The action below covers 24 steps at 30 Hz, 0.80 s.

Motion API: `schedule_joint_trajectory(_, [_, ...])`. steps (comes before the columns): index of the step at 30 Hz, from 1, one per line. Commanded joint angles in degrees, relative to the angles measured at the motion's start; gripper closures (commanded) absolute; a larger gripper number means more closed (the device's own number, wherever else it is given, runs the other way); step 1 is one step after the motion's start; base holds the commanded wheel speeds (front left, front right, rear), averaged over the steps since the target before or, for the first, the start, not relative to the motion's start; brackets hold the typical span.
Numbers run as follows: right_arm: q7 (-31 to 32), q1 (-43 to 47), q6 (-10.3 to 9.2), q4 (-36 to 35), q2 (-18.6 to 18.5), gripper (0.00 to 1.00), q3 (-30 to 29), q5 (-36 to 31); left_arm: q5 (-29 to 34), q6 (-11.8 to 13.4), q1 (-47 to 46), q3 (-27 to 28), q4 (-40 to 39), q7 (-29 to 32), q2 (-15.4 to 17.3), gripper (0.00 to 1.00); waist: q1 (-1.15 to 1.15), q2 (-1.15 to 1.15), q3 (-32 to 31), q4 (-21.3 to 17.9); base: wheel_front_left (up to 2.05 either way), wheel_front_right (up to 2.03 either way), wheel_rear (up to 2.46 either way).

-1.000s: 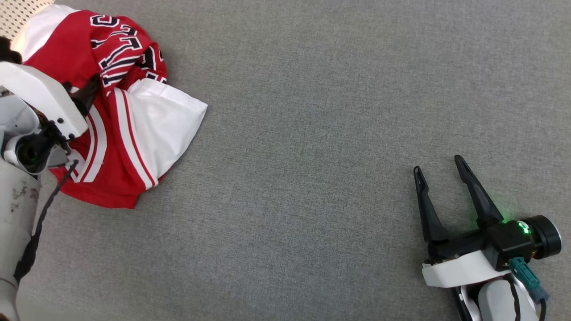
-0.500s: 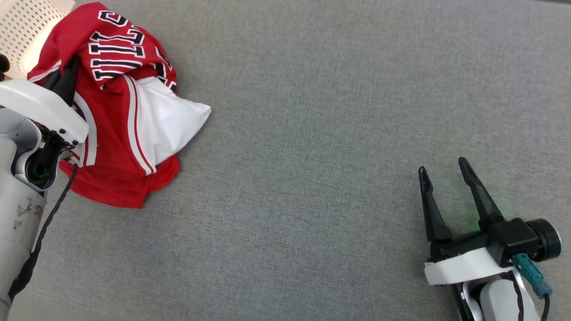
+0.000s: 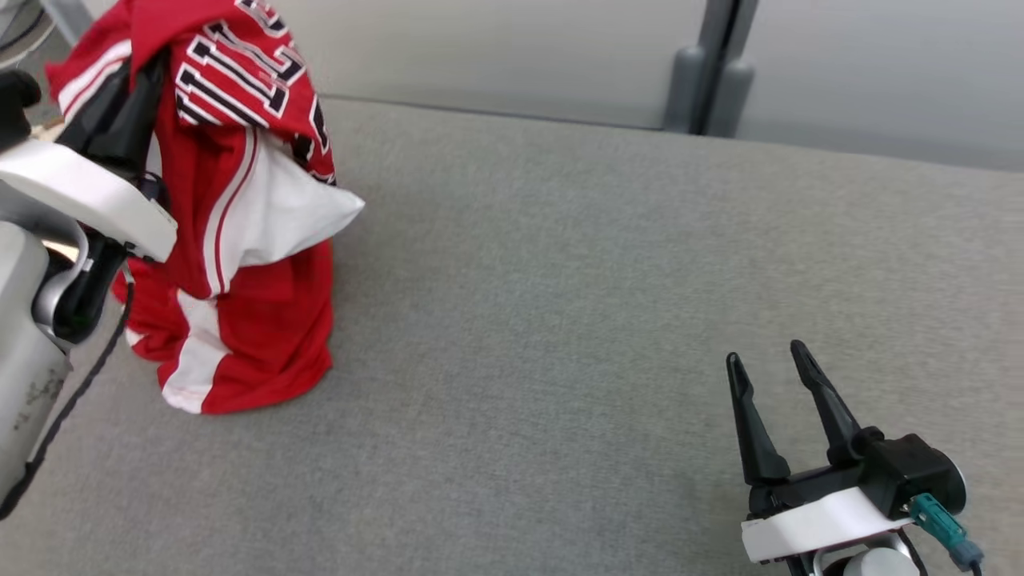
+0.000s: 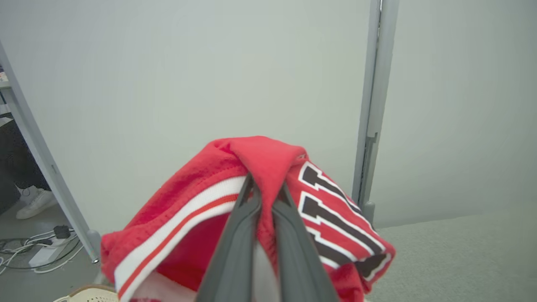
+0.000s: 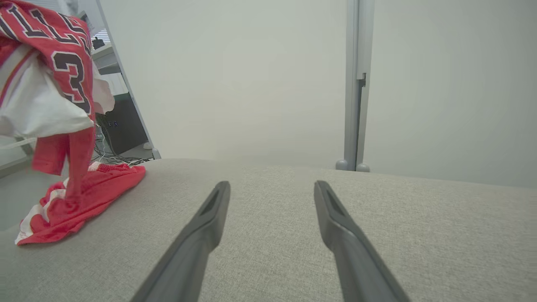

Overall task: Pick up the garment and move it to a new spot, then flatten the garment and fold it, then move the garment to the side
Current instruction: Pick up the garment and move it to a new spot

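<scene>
We clamp L gripper [image 4: 265, 191] on garment [image 3: 264, 320] up top to carry it — hem on grey surface [image 3: 560, 320]; R gripper [image 3: 764, 360] idle, jaws apart.

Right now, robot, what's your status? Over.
Left gripper shut on red-and-white lettered jersey, raised. Its lower end rests on grey fabric surface. Right gripper open, empty. No obstacle seen.

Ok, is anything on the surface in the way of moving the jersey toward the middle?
Nothing visible. The grey surface beside the jersey lies bare, and the open right tool rests far off to its right.
</scene>
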Motion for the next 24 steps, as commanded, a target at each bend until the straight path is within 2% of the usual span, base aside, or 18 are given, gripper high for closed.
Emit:
schedule_joint_trajectory(1, [-0.08, 0.96, -0.12, -0.2, -0.27, 0.0, -0.4, 0.98, 0.75, 0.05, -1.31, -0.36, -1.8, -0.17, 0.19, 1.0, 0.0, 0.0, -3.24, -3.92, 0.0, 0.0, 0.0])
schedule_joint_trajectory(5, [-0.08, 1.36, -0.11, -1.03, -0.18, 0.0, -0.3, 2.52, 1.55, 0.56, -2.81, -0.84, -7.52, 1.11, 1.02, 1.0, 0.0, 0.0, -4.64, -8.11, 0.0, 0.0, 0.0])
schedule_joint_trajectory(8, [-0.08, 1.73, -0.11, -1.15, -0.21, 0.0, -0.2, 2.95, 1.34, 1.13, -3.07, -1.03, -10.39, 2.28, 0.89, 1.0, 0.0, 0.0, -4.84, -10.45, 0.0, 0.0, 0.0])
schedule_joint_trajectory(14, [-0.08, 0.97, -0.11, -2.14, -0.21, 0.0, 0.11, 3.34, 1.11, 2.45, -2.89, -2.57, -17.61, 5.96, 0.1, 1.0, 0.0, 0.0, -3.34, -17.94, 0.0, 0.0, 0.0])
schedule_joint_trajectory(19, [-0.08, -0.3, -0.1, -3.37, -0.21, 0.0, -0.67, 3.56, 1.01, 2.82, -0.6, -5.93, -19.37, 8.45, -2.97, 1.0, 0.0, 0.0, -0.45, -23.37, 0.0, 0.0, 0.0])
schedule_joint_trajectory(24, [-0.08, -1.55, -0.07, -4.3, -0.18, 0.0, -0.37, 4.58, 0.88, 2.11, 2.77, -10.51, -15.66, 9.08, -8.3, 1.0, 0.0, 0.0, 2.43, -27.89, 0.0, 0.0, 0.0])
